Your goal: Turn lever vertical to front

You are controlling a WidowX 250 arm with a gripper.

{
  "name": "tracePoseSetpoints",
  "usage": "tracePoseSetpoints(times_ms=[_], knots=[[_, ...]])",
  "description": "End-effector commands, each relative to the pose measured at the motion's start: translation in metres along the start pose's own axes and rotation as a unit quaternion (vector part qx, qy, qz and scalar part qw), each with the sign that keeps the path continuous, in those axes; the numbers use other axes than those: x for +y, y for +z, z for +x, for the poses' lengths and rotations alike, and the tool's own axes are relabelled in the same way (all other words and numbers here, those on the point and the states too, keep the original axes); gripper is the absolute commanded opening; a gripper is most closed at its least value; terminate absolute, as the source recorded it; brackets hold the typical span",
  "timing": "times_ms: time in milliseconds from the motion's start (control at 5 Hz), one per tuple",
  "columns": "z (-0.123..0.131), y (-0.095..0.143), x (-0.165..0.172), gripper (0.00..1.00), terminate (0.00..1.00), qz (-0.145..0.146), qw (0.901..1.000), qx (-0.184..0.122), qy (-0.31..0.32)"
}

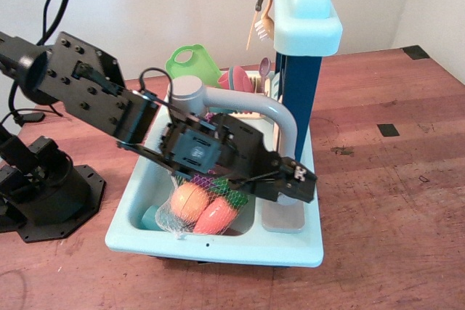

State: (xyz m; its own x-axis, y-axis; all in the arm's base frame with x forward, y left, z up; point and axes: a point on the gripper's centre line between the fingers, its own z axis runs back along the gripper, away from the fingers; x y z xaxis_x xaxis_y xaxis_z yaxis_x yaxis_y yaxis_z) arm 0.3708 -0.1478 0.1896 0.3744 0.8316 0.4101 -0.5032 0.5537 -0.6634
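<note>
Wooden table (378,201) — tool (299,183) over sink (218,245)

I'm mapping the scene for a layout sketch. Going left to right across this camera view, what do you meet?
Black robot base → net bag of toy food → gripper → dark blue post → black square mark on the table.

You have a scuffed, matt reddish-brown wooden worktop (378,252) under a smooth, slightly glossy pale-blue plastic toy sink (218,246). The thick curved grey spout (240,103) looks like smooth matt plastic, and the white mesh net bag of shiny plastic toy fruit (200,205) lies in the basin. Your black pincer (296,183) and arm look matt, hard and bolt-studded.
</note>
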Motion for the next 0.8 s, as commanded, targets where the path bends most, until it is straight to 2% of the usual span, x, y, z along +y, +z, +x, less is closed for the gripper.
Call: tracePoseSetpoints(times_ms=[0,200,600], knots=[[0.008,0.018,0.005,1.00,0.00,-0.017,0.9998,-0.001,0.012],[0.008,0.021,0.014,1.00,0.00,-0.012,0.9998,-0.009,0.013],[-0.002,0.010,0.031,1.00,0.00,0.002,0.9995,0.025,0.019]])
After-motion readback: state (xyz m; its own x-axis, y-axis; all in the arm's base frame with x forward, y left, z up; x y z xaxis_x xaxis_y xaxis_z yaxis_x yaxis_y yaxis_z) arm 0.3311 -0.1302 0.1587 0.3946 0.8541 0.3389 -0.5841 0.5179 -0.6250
